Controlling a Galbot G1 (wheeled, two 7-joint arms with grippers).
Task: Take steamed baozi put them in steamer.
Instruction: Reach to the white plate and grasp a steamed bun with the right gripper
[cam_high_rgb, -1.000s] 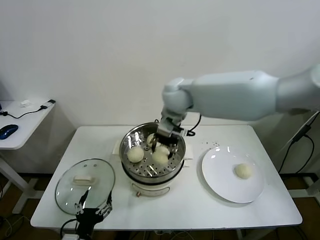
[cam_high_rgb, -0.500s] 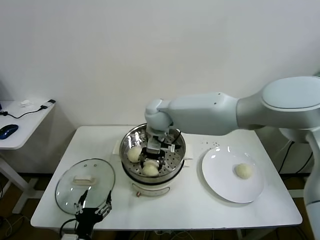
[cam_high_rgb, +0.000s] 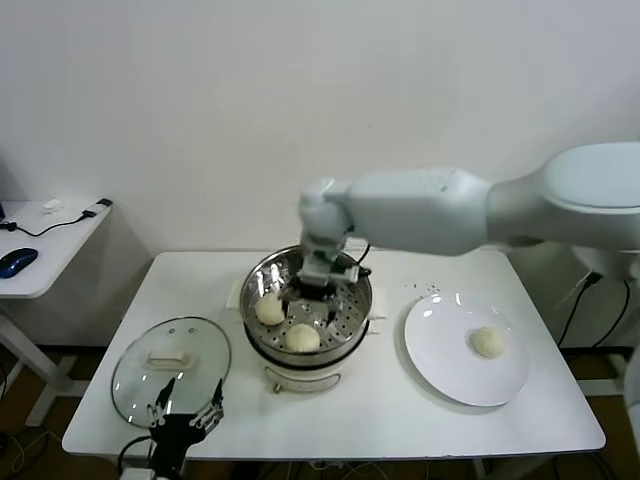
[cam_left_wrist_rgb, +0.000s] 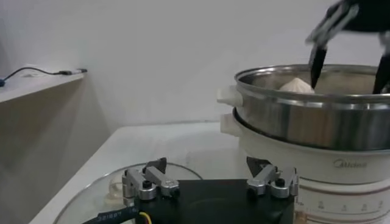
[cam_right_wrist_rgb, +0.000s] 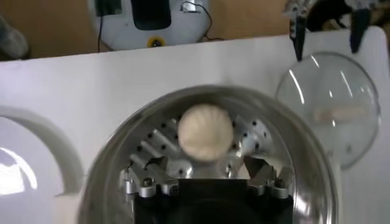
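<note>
The steel steamer (cam_high_rgb: 340, 320) stands at the table's middle on its cream base. Two baozi show in it: one at the left (cam_high_rgb: 270, 308) and one at the front (cam_high_rgb: 302, 338). My right gripper (cam_high_rgb: 312, 290) hangs open and empty over the steamer's back part and hides what lies under it. In the right wrist view, a baozi (cam_right_wrist_rgb: 205, 134) lies on the perforated tray (cam_right_wrist_rgb: 159, 141) just beyond my open gripper (cam_right_wrist_rgb: 204, 167). One baozi (cam_high_rgb: 487, 342) lies on the white plate (cam_high_rgb: 440, 370). My left gripper (cam_high_rgb: 185, 418) is parked open at the front left edge.
The round glass lid (cam_high_rgb: 170, 368) lies flat at the table's front left, under my left gripper (cam_left_wrist_rgb: 207, 176). The left wrist view shows the steamer's wall (cam_left_wrist_rgb: 317, 122) close by. A side table (cam_high_rgb: 40, 250) with a mouse stands at the far left.
My right gripper carried a baozi to the steamer's front, let it go there, then lifted and drew back toward the rear. The left arm has not moved.
</note>
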